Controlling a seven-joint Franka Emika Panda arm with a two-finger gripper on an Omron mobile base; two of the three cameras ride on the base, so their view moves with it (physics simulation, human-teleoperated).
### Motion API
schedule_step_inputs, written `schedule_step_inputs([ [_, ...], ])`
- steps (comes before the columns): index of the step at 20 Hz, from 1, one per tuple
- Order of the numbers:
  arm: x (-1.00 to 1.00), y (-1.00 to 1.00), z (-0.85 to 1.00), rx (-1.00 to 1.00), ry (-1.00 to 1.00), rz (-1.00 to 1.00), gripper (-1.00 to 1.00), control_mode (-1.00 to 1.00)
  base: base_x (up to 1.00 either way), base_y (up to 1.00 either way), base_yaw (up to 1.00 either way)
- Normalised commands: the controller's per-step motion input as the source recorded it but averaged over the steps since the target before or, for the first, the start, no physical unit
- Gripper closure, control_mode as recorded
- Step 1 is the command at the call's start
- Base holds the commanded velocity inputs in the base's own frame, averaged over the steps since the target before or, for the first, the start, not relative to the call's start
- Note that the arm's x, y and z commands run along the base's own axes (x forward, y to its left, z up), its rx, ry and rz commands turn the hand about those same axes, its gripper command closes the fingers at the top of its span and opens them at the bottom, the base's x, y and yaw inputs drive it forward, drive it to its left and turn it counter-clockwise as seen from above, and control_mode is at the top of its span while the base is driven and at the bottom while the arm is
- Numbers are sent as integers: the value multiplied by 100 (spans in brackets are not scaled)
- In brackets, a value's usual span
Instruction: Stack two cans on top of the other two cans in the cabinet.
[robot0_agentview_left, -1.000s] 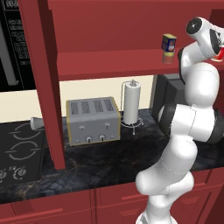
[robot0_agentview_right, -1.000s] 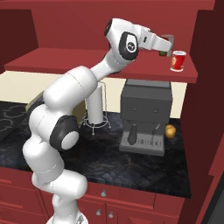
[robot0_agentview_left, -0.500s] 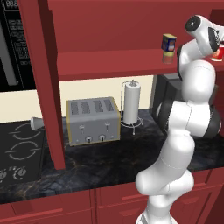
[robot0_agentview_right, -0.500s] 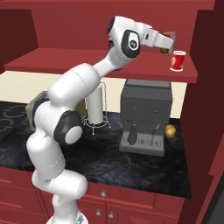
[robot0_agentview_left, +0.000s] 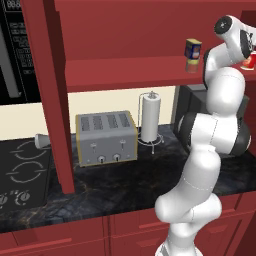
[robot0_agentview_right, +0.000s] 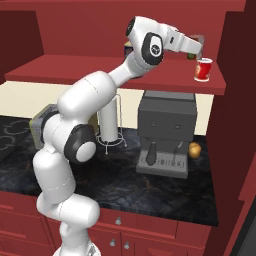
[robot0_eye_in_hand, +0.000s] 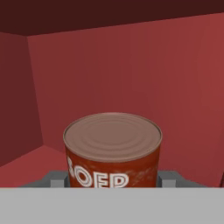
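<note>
The arm is reaching up over the cabinet shelf, and the gripper is hanging at the 1 o'clock corner of the right base view, just beside the red-and-white can standing on the shelf's right end. In the hand view a can with a dull ridged lid and an orange-red side with white letters is sitting dead centre at 6 o'clock, between the two grey finger mounts. The fingertips themselves are hidden below it, so whether the jaws are clamped on this can I cannot tell. Behind it the cabinet's red back wall and left side wall are closing the space.

In the left base view the blue-and-yellow can is sitting on top of a tan can on the shelf, at 1 o'clock, just left of the arm's upper links.

Below, on the dark worktop, a toaster, a paper-towel holder and a coffee machine are standing, with a small orange fruit just beside the machine's right.
</note>
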Motion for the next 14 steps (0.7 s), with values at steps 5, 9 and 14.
schedule_step_inputs([
  [5,0,-17,0,0,0,0,100,-100,0,0,0],
  [9,0,-12,0,0,0,0,100,-100,0,0,0],
  [14,0,-10,0,0,0,0,100,-100,0,0,0],
])
